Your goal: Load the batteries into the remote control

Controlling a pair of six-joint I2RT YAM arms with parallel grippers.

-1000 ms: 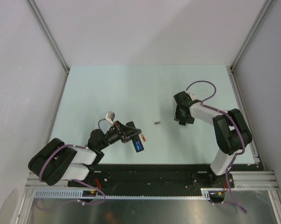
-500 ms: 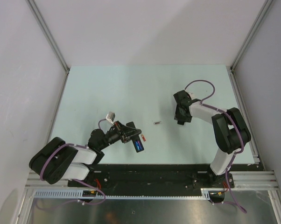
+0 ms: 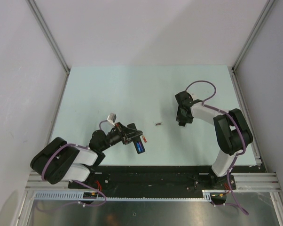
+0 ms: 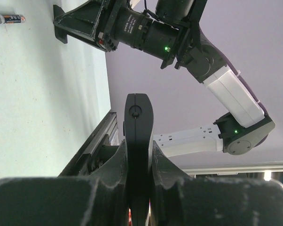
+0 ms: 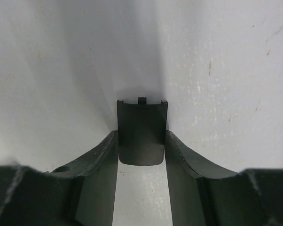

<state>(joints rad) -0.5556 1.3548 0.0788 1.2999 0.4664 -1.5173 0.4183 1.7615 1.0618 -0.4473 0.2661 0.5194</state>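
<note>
1. The pale green table held both arms' work; near its front edge the left gripper was clamped tight on the black remote control, slot up, with a blue battery seated inside
2. Farther back and to the right, the right gripper appeared to pinch a flat black battery cover by its long edges, down at the table
3. A loose battery lay between the grippers with its long axis roughly left-to-right, just left of the right gripper and slightly nearer to it
</note>
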